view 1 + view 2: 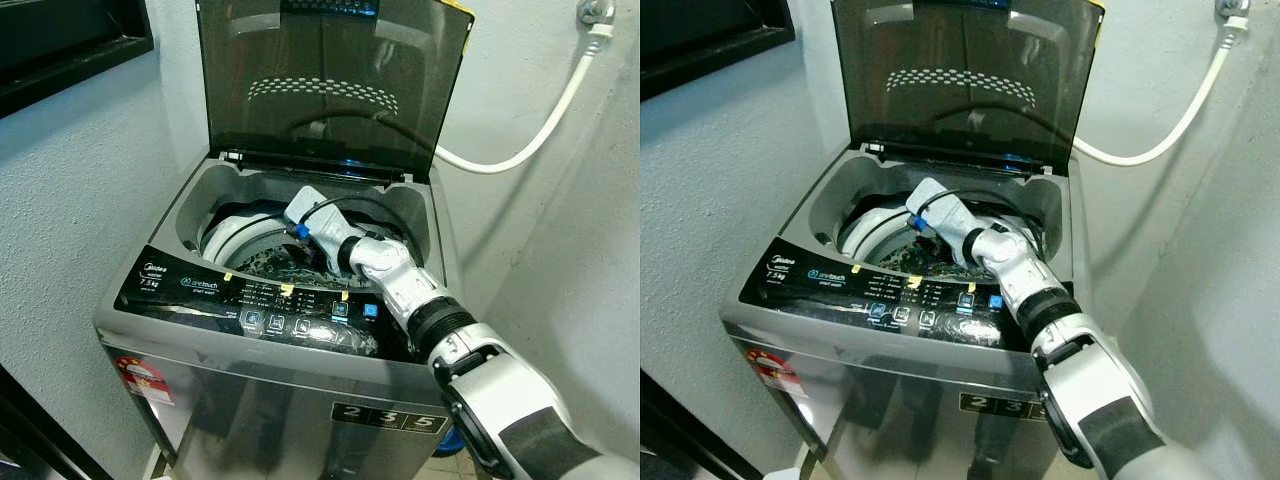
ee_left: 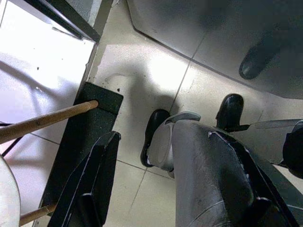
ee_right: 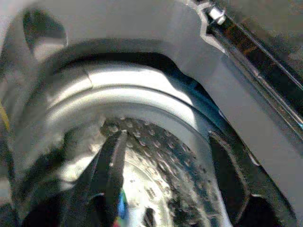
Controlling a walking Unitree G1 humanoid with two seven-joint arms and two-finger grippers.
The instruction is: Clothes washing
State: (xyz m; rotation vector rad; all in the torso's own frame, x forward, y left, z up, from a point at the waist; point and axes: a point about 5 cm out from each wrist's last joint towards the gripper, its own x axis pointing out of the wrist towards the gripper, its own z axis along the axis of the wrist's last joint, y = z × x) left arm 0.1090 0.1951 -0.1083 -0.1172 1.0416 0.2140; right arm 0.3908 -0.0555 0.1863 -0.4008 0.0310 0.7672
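Your right gripper (image 3: 165,175): fingers spread wide, nothing between them, reaching down into the open top of the washing machine (image 1: 290,400) just above the perforated drum (image 3: 161,161). Your left gripper (image 2: 165,189): idle, fingers apart and empty, hanging over the tiled floor (image 2: 142,85). Status, as I judge it: lid (image 1: 330,80) already up, no laundry to be seen in the drum, control panel (image 1: 260,300) along the near edge yet to be used, lid yet to be closed.

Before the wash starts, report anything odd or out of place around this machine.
Nothing stands out. The washing machine stands level, lid propped open, hose attached; the right end effector, fingers apart, reaches into the drum.
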